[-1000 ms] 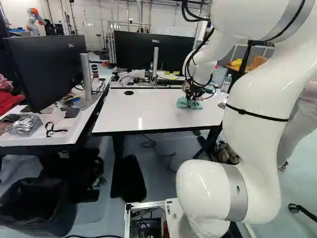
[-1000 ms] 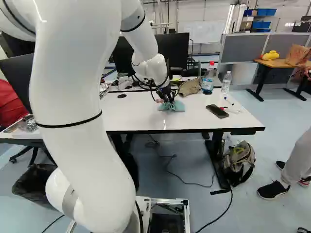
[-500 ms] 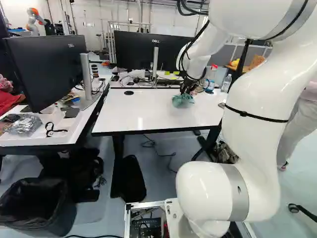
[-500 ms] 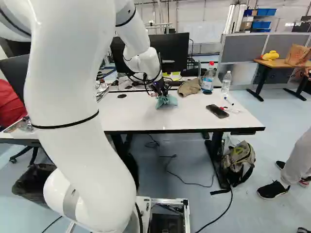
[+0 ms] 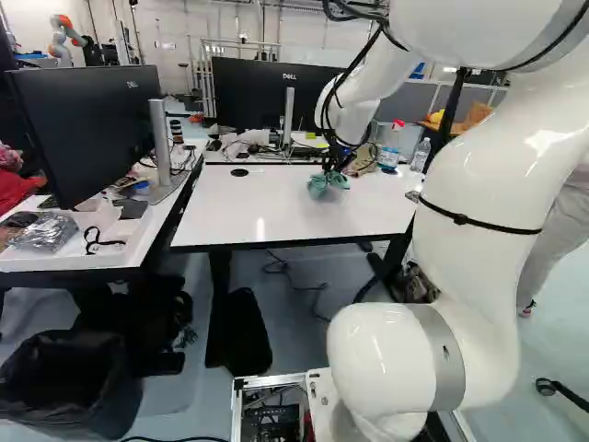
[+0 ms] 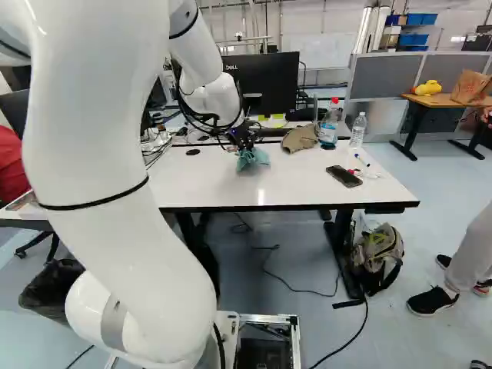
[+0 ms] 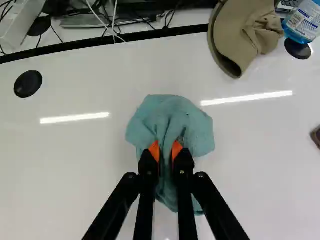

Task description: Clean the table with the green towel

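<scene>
- The crumpled green cloth towel (image 7: 172,112) is pinched in the black two-fingered gripper (image 7: 165,151), an orange pad on each side of it.
- So there's no reaching left to do: most of the bunch puffs out ahead of the fingertips, and a narrower tail runs back beneath them, its long way roughly along the fingers.
- It sits low over the white rectangular table (image 5: 230,210), nearer the far edge than the near one; I can't tell how firmly it presses.
- In the right base view, the tan cloth hat (image 6: 300,138), the red-capped clear bottle (image 6: 329,129) and the flat black phone (image 6: 344,176) all lie right of it.
- Open white top stretches toward the near edge and the round black cover (image 7: 28,83), so I'd wipe that way.
</scene>
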Available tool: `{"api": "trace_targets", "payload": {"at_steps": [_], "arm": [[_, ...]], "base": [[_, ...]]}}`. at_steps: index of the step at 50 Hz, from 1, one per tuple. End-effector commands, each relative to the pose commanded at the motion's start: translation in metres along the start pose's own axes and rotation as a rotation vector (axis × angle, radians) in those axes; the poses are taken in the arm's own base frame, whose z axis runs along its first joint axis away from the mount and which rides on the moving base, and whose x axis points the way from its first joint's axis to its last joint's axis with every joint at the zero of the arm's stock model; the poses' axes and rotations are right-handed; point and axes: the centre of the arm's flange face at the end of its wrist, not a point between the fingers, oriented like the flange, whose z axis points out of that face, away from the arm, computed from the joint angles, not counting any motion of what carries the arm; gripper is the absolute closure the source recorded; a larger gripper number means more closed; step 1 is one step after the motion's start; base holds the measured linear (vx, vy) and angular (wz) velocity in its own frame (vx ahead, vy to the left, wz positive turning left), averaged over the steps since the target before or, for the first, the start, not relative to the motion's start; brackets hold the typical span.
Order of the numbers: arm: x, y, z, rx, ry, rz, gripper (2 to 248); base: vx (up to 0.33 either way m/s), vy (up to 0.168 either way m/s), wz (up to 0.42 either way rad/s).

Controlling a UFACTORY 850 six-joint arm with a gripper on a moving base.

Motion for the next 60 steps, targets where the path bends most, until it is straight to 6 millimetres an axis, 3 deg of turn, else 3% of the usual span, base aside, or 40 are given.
{"api": "trace_targets", "payload": {"at_steps": [19, 60], "arm": [[-0.014, -0.027, -0.01, 0.029, -0.004, -0.043, 204], [-0.012, -0.027, -0.014, 0.03, 0.003, -0.043, 204]], "base": [[0.0, 0.0, 0.0], [0.0, 0.0, 0.0]]}}
